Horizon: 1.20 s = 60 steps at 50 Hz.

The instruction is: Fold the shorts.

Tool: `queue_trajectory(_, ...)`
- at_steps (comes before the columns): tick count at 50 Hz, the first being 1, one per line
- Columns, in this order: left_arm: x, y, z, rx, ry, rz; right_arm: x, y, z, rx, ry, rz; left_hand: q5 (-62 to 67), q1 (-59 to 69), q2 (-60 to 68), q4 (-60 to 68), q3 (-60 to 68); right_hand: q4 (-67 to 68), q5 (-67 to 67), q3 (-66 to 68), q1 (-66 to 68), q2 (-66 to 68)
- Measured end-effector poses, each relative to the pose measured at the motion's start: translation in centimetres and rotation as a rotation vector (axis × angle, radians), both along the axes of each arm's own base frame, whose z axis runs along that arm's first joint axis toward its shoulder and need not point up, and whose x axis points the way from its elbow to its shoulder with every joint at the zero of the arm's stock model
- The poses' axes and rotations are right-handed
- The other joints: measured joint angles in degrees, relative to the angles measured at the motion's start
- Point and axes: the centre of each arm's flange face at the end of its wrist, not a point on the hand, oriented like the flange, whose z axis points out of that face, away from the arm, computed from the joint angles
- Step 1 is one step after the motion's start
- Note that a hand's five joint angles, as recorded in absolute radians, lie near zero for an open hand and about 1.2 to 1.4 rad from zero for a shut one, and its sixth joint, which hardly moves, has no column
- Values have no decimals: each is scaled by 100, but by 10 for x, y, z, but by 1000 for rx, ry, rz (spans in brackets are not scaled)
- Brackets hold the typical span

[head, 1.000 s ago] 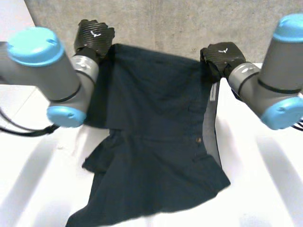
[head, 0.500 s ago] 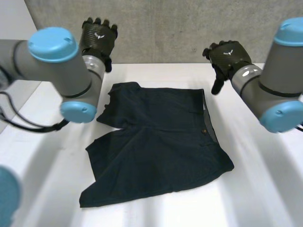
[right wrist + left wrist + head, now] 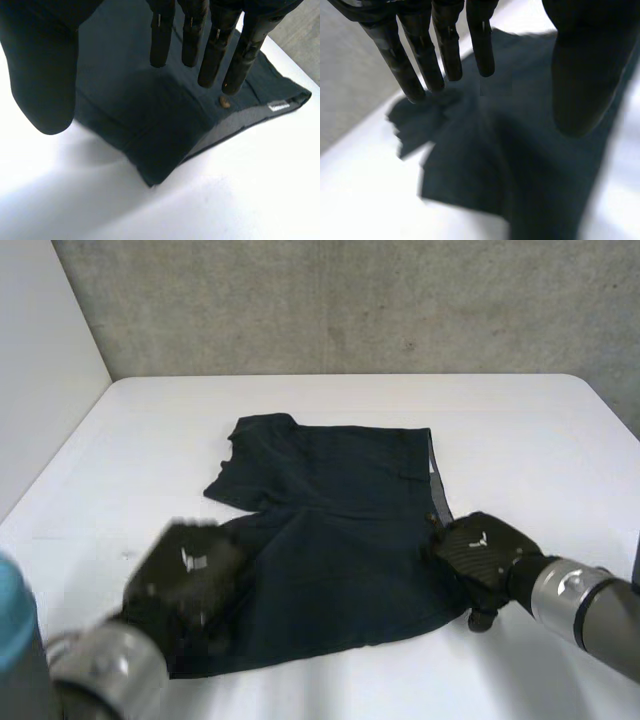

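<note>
One white worktop (image 3: pixel 520 430) is carrying everything, and the dark shorts (image 3: pixel 330 540) are lying spread flat near its middle, the waistband (image 3: pixel 436 490) running down the robot's right side of the cloth and the legs pointing toward its left. Both hands are working at the near edge of the shorts. The left hand (image 3: pixel 185 580) is hanging over the near leg's hem corner, fingers straight and spread with the thumb well apart, gripping nothing. The right hand (image 3: pixel 485 552) is sitting at the near end of the waistband, likewise splayed and empty. Whether either is touching the cloth I cannot tell. Being set on the two near corners, they are probably preparing to pinch that edge and carry it over the shorts for a fold. Beyond the right hand's fingertips a small brown button (image 3: pixel 225 102) is showing, and a white label (image 3: pixel 278 106) just past it.
</note>
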Motion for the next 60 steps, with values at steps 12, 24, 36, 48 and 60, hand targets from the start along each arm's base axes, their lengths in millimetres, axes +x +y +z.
queue_trajectory(12,20,36,-48,153,-131,-35,-13,-8,-28,-54,-54,-11,283,278,280,277,290,995,957,1030,879,1320)
queue_trajectory(24,22,21,-68,188,-157,20,-11,-25,-44,-94,-58,-15,-249,-139,-157,-231,-135,2390,2213,2385,1908,2652)
queue_trajectory(36,19,-6,-69,88,-76,79,-10,-30,-48,-91,-56,-20,-249,-139,-157,-231,-162,2018,2125,2018,1796,2298)
queue_trajectory(48,17,-23,-61,20,-25,111,-11,-28,-47,-73,-61,-29,-249,-139,-157,-231,-162,1374,1616,1372,1349,1773)
queue_trajectory(60,15,-27,-62,11,-18,115,-9,-31,-52,-66,-62,-27,-249,-139,-157,-231,-162,3793,3607,3768,2735,4072)
